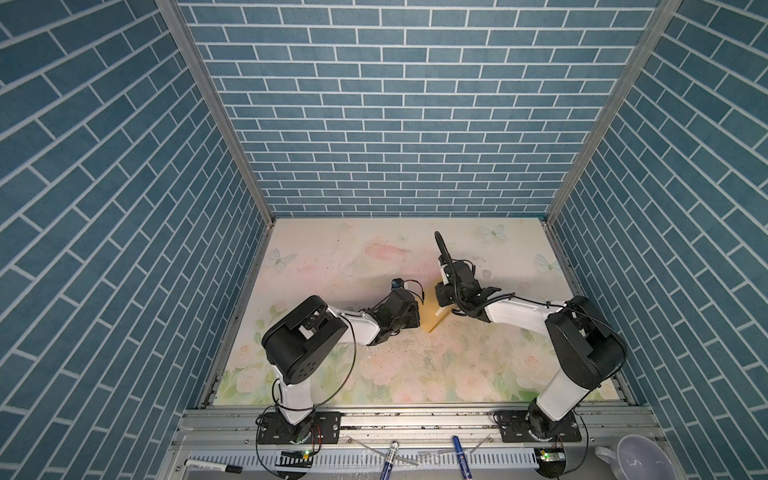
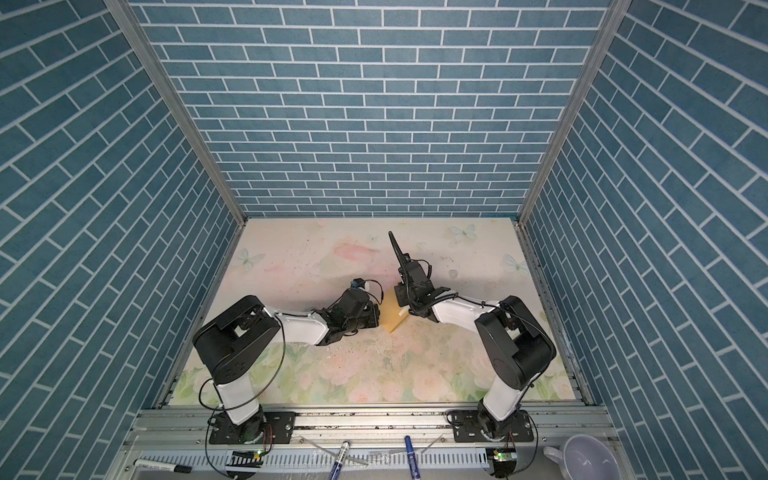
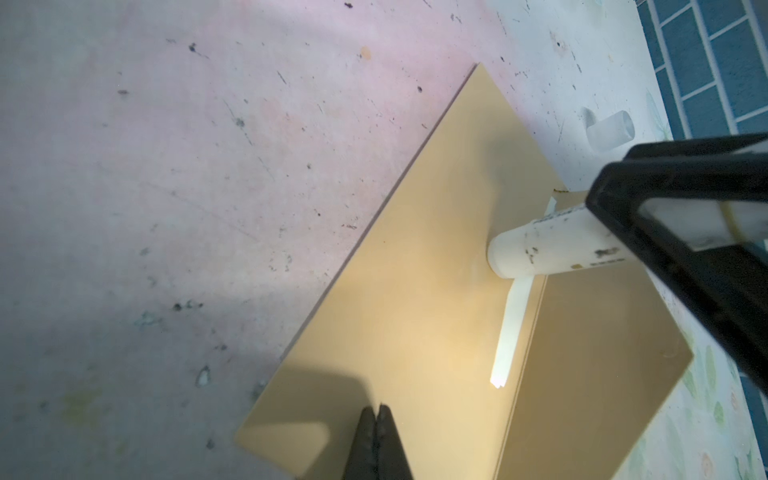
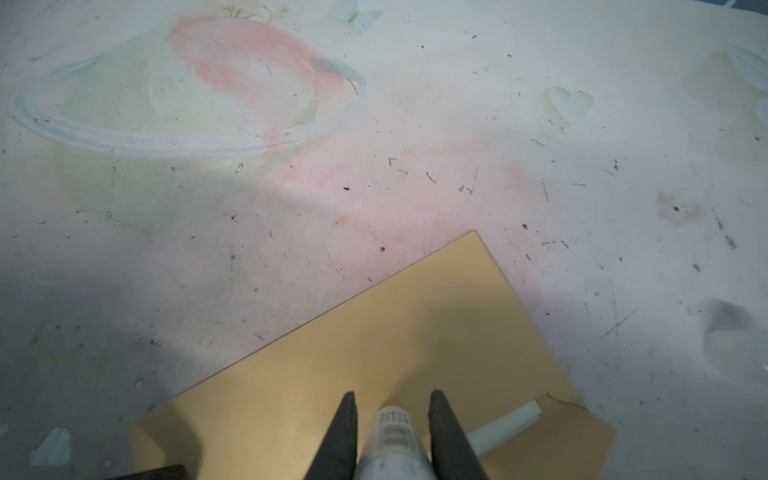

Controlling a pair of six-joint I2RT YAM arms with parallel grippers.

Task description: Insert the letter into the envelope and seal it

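**A:** Where does the long tan kraft-paper envelope (image 3: pixel 415 291) lie from our fingers?

**B:** Flat on the scuffed floral table (image 4: pixel 415 145). Our left gripper (image 3: pixel 376 415), fingers pressed together, sits at its short end, and its long axis runs away from them.

**A:** And the right gripper (image 4: pixel 392 397)?

**B:** Clamped on a white plastic tube (image 3: pixel 540 249), tip touching the envelope beside the open flap (image 3: pixel 594 353). We judge the cream letter is inside: only a pale strip (image 3: pixel 509 332) shows. There is room all round.
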